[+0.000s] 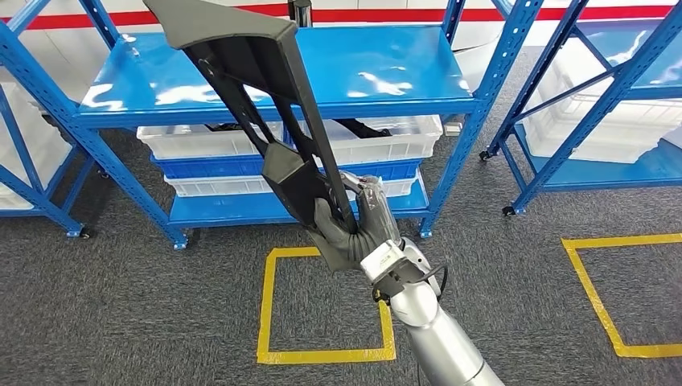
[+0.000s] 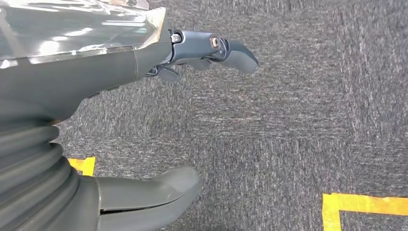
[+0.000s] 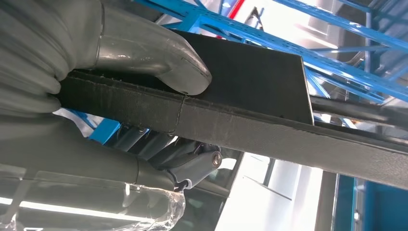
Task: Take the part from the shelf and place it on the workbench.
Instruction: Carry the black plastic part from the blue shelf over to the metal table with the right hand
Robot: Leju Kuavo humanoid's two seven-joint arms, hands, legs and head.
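**Right hand holds the black part in front of the blue shelf**

In the head view we see our right hand point(image 1: 354, 229) a little below the centre of the frame, with its fingers closed around the lower end of the black part point(image 1: 257, 88). The part is long and dark, and it rises tilted from the hand toward the upper left of the frame, where its wide flat end reaches the top edge. It is lifted in the air and touches only the hand. In the right wrist view the thumb point(image 3: 159, 60) presses on the upper side of the part's black bar point(image 3: 269, 132), and the darker fingers point(image 3: 173, 154) wrap it from the other side.

Behind the part stands the blue shelf point(image 1: 386, 68), across the upper half of the frame. White bins point(image 1: 386, 141) lie on its lower levels. On the grey carpet, at the lower centre, there is a square of yellow tape point(image 1: 269, 305).

In the left wrist view our left hand point(image 2: 144, 62) hangs over the carpet. It holds nothing, and its thumb and fingers stay apart.
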